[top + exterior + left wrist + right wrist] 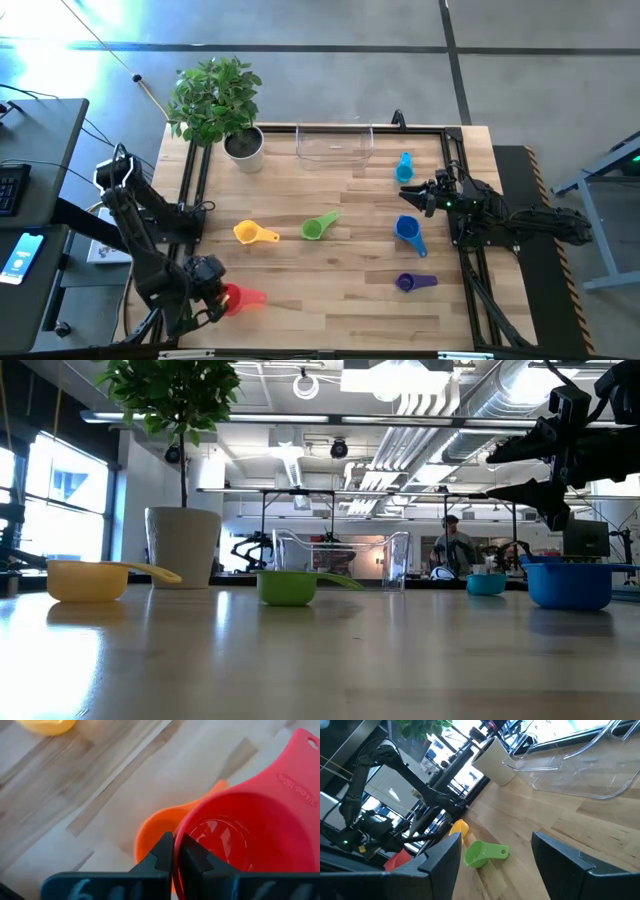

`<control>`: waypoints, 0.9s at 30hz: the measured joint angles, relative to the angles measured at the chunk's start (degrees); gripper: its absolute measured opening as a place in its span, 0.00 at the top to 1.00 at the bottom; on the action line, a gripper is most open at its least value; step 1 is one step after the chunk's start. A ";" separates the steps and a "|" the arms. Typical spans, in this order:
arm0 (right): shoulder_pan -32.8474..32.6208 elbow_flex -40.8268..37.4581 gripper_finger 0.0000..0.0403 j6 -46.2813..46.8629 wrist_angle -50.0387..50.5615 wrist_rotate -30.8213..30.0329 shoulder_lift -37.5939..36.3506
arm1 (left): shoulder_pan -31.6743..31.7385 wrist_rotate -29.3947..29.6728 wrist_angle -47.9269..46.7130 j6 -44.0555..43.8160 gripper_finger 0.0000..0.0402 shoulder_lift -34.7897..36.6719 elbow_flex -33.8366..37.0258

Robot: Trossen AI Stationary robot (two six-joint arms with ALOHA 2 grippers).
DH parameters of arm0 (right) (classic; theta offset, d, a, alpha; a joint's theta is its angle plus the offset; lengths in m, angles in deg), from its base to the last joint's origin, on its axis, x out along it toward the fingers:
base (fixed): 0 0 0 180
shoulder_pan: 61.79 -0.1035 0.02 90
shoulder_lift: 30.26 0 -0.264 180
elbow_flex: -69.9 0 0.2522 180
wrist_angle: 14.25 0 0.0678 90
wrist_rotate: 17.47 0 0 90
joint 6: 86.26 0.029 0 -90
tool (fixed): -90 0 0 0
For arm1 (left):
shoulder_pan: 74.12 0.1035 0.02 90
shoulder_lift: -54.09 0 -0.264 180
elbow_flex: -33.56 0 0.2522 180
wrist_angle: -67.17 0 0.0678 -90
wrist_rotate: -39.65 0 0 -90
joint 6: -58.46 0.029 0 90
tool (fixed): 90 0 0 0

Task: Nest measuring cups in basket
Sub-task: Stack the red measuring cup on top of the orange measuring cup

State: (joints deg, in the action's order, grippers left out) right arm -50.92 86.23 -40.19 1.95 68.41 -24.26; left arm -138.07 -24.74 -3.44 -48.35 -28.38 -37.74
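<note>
left claw [173, 855] is pinching the red cup's [240, 840] rim, orange cup [160, 827] just beneath, far across the counter [340, 290] from the basket [335, 145]. keep the pinch firm while carrying. right claw [425, 195] is spread near the basket.

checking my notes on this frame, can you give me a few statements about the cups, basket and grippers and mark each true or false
1. The left gripper is shut on the red cup's rim. True.
2. The basket already holds the green cup. False: the green cup lies on the table, and no cup shows inside the basket.
3. The right gripper is open and holds nothing. True.
4. The yellow cup sits beside the purple cup. False: it sits beside the green cup; the purple cup is apart, nearer the right arm.
</note>
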 joint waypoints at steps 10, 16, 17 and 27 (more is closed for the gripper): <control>0.00 0.00 0.42 0.22 -0.02 0.00 0.00 | -0.26 -3.51 0.23 -1.59 0.99 -4.47 1.35; 0.00 0.00 0.42 0.20 -0.02 0.00 0.00 | -0.24 -5.05 0.31 -2.05 0.99 -6.97 1.35; 0.00 0.00 0.42 0.20 -0.01 0.00 0.00 | -0.20 -5.05 0.29 -2.07 0.99 -7.10 1.35; 0.00 0.02 0.42 0.00 0.00 0.00 0.00 | -0.15 -7.34 0.24 -1.92 0.93 -7.27 1.35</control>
State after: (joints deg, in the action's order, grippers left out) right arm -50.92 86.25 -40.19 1.95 68.41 -24.26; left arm -138.22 -32.08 -3.19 -50.27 -35.64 -36.39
